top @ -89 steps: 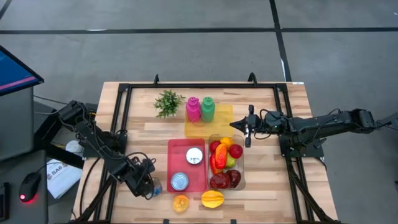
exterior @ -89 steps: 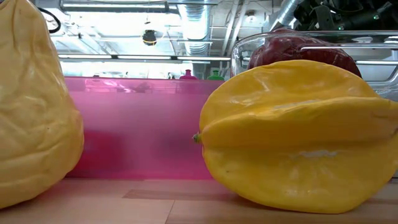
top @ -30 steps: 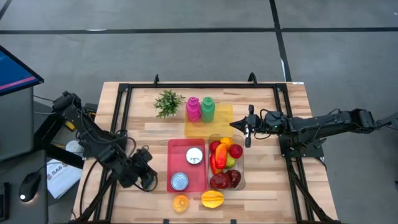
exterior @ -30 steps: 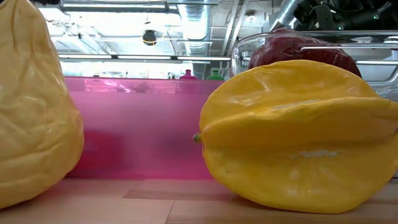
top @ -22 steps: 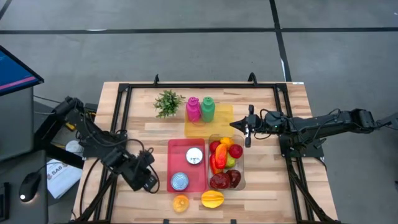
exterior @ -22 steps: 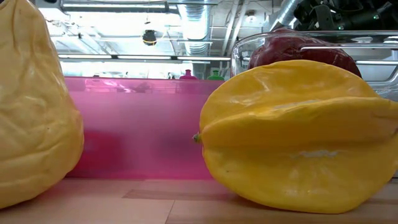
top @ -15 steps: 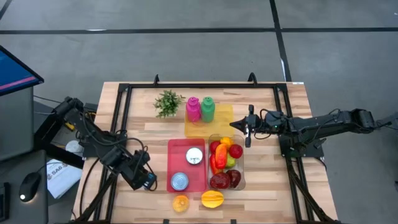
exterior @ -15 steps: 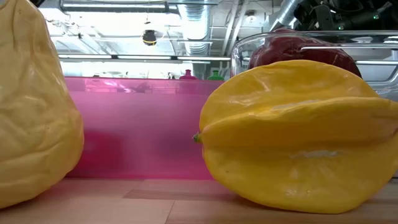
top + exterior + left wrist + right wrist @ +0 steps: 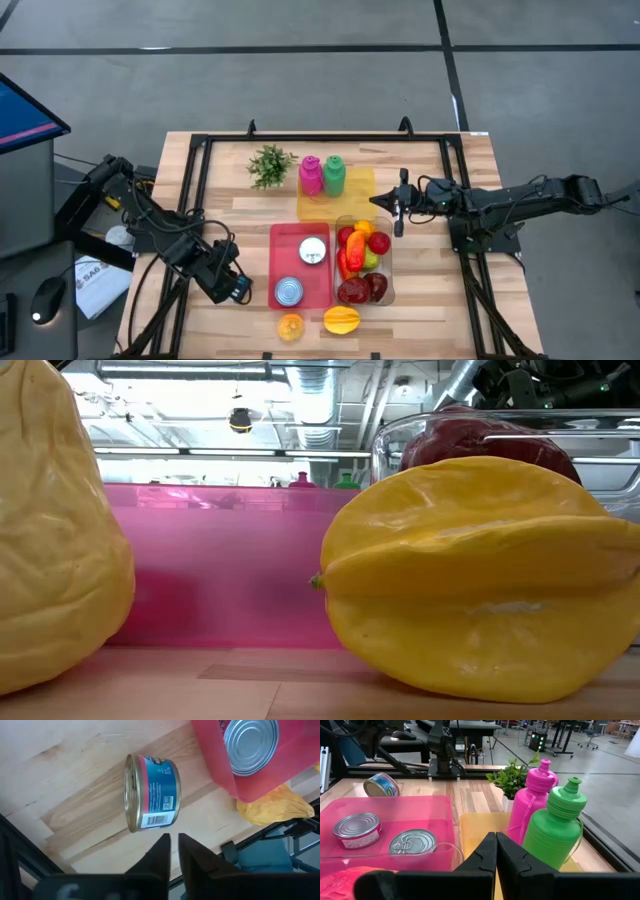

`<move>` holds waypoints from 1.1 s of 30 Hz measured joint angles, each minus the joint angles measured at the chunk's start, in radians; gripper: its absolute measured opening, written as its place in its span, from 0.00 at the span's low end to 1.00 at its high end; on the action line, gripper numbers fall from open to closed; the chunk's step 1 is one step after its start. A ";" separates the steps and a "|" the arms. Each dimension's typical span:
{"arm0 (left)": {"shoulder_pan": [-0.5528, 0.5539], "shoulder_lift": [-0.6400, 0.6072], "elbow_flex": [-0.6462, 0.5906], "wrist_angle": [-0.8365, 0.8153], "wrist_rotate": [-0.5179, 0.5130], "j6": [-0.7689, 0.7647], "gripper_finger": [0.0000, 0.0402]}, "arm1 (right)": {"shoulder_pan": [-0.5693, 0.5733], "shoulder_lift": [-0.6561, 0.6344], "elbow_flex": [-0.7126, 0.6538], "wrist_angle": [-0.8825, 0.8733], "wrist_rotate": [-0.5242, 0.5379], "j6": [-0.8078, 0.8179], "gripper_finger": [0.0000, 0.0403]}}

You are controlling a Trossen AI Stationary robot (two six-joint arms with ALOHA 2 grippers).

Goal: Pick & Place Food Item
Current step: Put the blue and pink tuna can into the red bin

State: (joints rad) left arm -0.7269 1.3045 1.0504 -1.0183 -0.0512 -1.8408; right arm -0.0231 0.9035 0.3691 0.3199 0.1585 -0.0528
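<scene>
A blue-labelled can (image 9: 150,792) lies on its side on the wood, left of the pink tray (image 9: 272,262); the right wrist view shows the can (image 9: 381,785) beyond the tray. My left gripper (image 9: 236,288) (image 9: 174,851) hovers well above it, fingers shut, touching nothing. Two more cans (image 9: 313,251) (image 9: 288,291) stand upright in the tray. My right gripper (image 9: 378,200) (image 9: 496,837) waits shut, above the clear bin's far rim.
A clear bin (image 9: 390,262) of fruit sits right of the pink tray. A starfruit (image 9: 342,320) (image 9: 480,580) and a wrinkled yellow fruit (image 9: 291,326) lie at the near edge. Pink (image 9: 311,175) and green (image 9: 334,175) bottles stand on a yellow tray; a small plant (image 9: 270,165) is beside them.
My left gripper moved straight up. My right arm kept still.
</scene>
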 joint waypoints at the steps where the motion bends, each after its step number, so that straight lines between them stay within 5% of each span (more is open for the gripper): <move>1: 0.000 0.000 0.000 -0.001 0.000 0.000 0.08 | 0.000 0.000 0.000 0.000 0.000 0.000 0.00; 10: 0.000 0.000 -0.009 0.001 -0.017 0.000 0.44 | 0.000 0.000 0.000 0.000 0.000 0.000 0.00; 19: 0.000 0.000 -0.172 0.116 -0.089 0.000 0.80 | 0.000 0.000 0.000 -0.001 0.000 0.000 0.00; 25: 0.000 -0.002 -0.285 0.306 -0.117 0.026 0.88 | 0.000 0.000 0.000 -0.001 0.000 0.000 0.00; 33: 0.000 -0.004 -0.407 0.419 -0.122 0.030 0.87 | 0.000 0.000 0.000 -0.001 0.000 0.000 0.00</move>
State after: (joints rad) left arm -0.7273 1.3002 0.6437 -0.5994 -0.1733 -1.8111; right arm -0.0235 0.9035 0.3691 0.3191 0.1585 -0.0528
